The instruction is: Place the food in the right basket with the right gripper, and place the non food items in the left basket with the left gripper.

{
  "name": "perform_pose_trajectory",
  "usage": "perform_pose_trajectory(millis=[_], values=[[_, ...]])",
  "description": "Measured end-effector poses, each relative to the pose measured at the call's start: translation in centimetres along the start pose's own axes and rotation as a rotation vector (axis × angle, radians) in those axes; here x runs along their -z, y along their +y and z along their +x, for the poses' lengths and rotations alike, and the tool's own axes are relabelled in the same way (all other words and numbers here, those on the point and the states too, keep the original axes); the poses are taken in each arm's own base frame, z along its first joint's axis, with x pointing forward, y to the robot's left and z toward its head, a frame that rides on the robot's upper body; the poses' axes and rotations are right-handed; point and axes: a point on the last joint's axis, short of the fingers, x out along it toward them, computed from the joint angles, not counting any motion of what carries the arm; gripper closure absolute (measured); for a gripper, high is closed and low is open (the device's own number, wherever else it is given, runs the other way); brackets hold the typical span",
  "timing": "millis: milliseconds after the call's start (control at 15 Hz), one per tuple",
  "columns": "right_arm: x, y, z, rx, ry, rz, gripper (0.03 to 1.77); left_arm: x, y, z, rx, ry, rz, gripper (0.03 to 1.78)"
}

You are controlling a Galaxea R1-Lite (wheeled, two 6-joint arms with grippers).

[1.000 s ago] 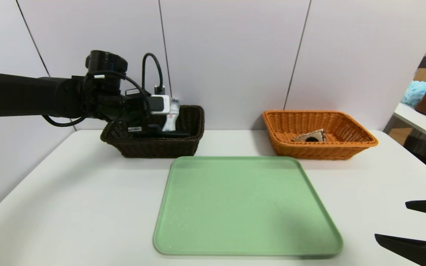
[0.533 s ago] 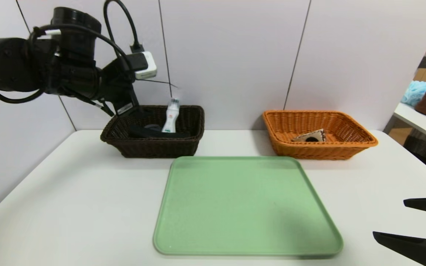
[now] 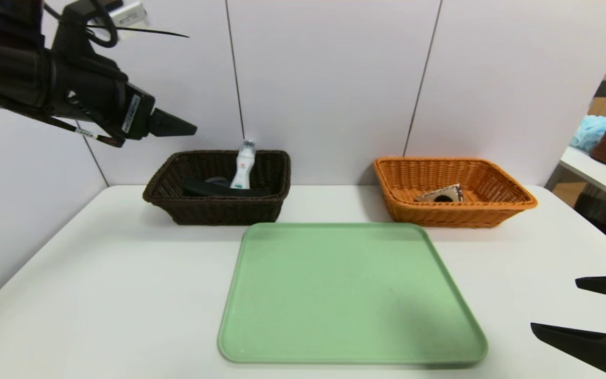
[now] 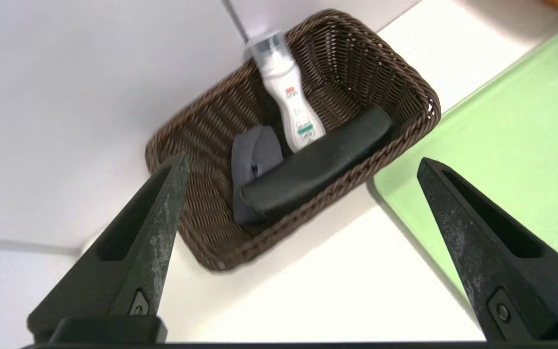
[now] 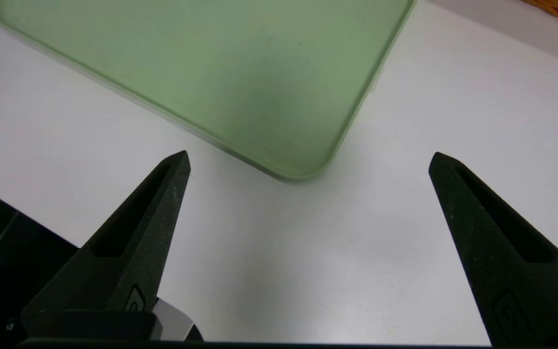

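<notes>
The white bottle (image 4: 291,99) leaned in the dark basket (image 3: 224,208), probably light, smooth and slippery, best taken at its waist. The left claw (image 4: 303,169) hung spread and unladen near it; the right claw (image 5: 310,162) gaped over the pale desk (image 3: 124,295), against panelled walls.

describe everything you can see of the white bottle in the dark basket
The white bottle is slim and waisted, plastic by its look, with a clear cap over its top, a small red mark and a green patch lower down. It leans in the dark brown wicker basket, cap end at the back rim and poking above it, base down beside the long black item. A dark grey folded item lies nearby. Neither tool touches it. Whether its base touches the black item, I cannot tell.
</notes>
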Motion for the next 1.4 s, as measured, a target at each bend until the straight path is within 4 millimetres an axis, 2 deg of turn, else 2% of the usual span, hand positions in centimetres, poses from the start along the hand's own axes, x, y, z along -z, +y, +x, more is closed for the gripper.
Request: perform_pose_trajectory(millis=[133,333,733,933,1200,1400], values=[[-0.2,-0.1,0.0,0.009,-0.021,0.006,0.10,1.4,-0.1,-1.7,-0.040,0.037,-0.091,0.14],[-0.2,-0.3,-0.2,0.035,-0.034,0.020,0.10,4.8,-0.9,-4.8,-0.078,0.092,-0.176,0.13],[-0.1,-1.1,-1.0,0.100,-0.065,0.070,0.10,8.9,-3.3,-11.8,-0.166,0.025,-0.294,0.12],[0.1,-1.6,-1.6,0.157,-0.086,0.108,0.10,11.1,-5.0,-14.3,-0.186,0.010,-0.314,0.12],[0.6,-2.2,-2.9,0.247,-0.129,0.163,0.10,13.2,-6.8,-17.2,-0.204,-0.040,-0.310,0.12],[1.8,-2.0,-3.6,0.273,-0.149,0.200,0.10,14.7,-8.0,-19.2,-0.221,-0.060,-0.307,0.12]])
